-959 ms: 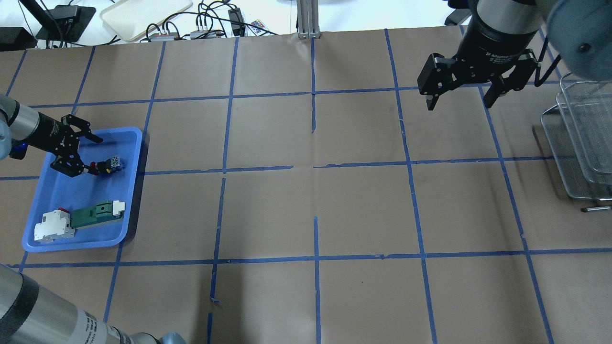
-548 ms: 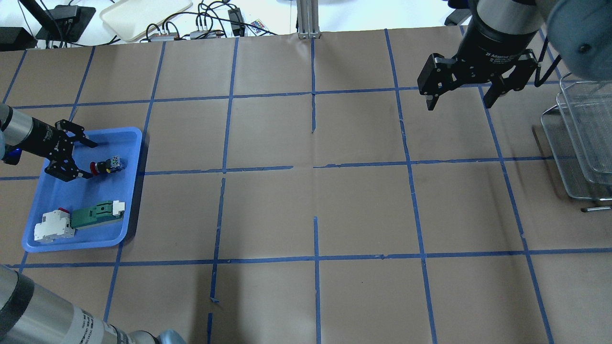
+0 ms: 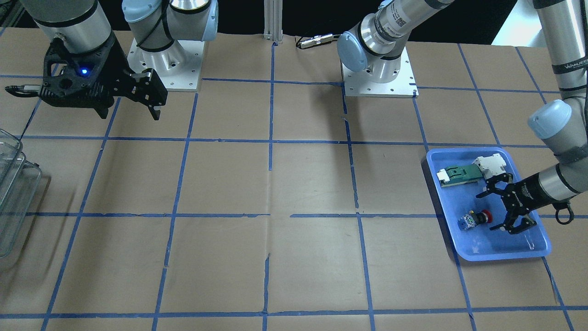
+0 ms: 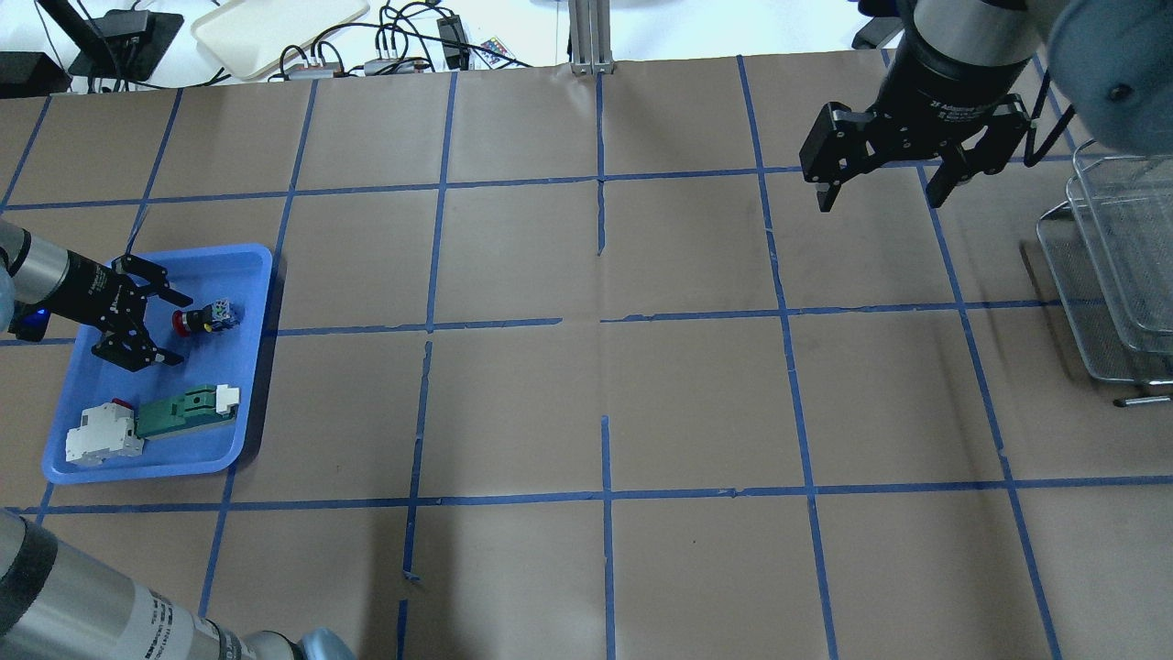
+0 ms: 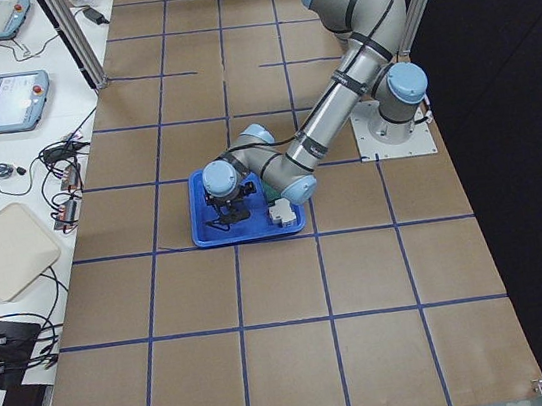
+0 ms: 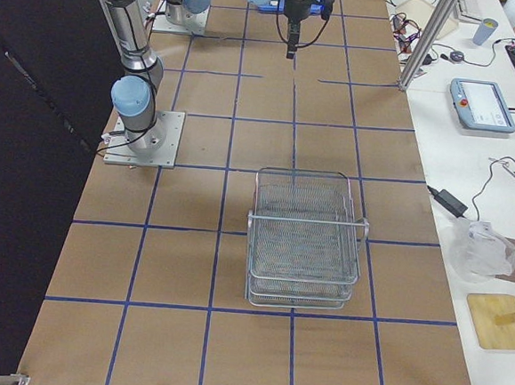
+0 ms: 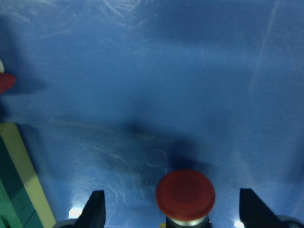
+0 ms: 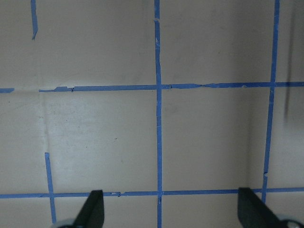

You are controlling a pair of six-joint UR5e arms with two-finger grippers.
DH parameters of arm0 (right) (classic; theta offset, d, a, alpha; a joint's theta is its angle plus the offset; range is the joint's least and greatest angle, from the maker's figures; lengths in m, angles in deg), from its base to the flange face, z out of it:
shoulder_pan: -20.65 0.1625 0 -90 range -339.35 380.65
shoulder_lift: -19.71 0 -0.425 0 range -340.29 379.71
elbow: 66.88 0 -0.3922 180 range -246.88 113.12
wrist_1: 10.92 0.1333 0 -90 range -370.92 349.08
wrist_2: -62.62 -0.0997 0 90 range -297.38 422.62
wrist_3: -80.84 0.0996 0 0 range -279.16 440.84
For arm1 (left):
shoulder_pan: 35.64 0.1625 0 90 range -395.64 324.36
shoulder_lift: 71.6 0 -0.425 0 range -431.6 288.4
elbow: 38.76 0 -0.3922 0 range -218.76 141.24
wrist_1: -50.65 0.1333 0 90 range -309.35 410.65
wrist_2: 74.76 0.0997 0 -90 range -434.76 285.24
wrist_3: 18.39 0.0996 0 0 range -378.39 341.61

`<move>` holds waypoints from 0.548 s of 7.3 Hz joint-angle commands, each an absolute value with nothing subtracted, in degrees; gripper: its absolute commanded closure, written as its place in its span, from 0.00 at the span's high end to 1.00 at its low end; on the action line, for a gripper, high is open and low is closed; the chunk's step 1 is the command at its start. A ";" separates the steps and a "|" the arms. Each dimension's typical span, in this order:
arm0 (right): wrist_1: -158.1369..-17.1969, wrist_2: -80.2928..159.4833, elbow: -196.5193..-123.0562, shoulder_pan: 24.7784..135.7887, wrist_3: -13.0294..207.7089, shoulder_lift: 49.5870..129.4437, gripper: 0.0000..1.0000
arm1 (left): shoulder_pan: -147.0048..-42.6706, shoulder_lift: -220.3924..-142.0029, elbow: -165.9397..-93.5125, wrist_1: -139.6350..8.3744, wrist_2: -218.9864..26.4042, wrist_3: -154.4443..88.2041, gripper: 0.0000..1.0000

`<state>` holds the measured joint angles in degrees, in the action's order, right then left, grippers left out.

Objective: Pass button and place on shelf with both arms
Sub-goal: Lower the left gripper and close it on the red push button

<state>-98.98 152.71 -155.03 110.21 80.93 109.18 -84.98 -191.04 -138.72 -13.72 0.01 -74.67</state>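
Left gripper (image 4: 183,330) is low inside the blue tray (image 4: 229,248), jaws spread, gripping nothing. We see the button (image 4: 203,318) lying on its side on the tray floor, in the half of the tray farther from the robot's base, with its red cap facing into the gripper's gap. On the left wrist cam the cap sits between the two fingertips with clear gaps on both sides, so no contact. The blue-grey contact block end points toward the tray wall nearest the middle of the table (image 4: 596,403). Also in the tray, in the half nearer the base: a green module (image 4: 183,412) and a white block with a red tab (image 4: 101,438), end to end, apart from the button. Right gripper (image 4: 880,200) hangs above bare table well away from the tray, jaws wide, empty. The shelf (image 4: 1077,302), which reads to us as a tiered wire-mesh rack, stands at the table end opposite the tray.
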 commanded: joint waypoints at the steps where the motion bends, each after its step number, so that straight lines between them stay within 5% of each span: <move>1: -98.99 152.71 -155.03 110.21 81.01 109.18 1.00 | -84.86 -191.13 -139.30 -13.69 0.04 -74.55 0.79; 3: -98.99 152.71 -155.03 110.21 81.01 109.18 1.00 | -84.86 -191.05 -139.22 -13.60 0.21 -74.55 0.58; 4: -98.99 152.71 -155.03 110.21 81.01 109.18 1.00 | -84.86 -191.05 -138.95 -13.60 0.21 -74.55 0.26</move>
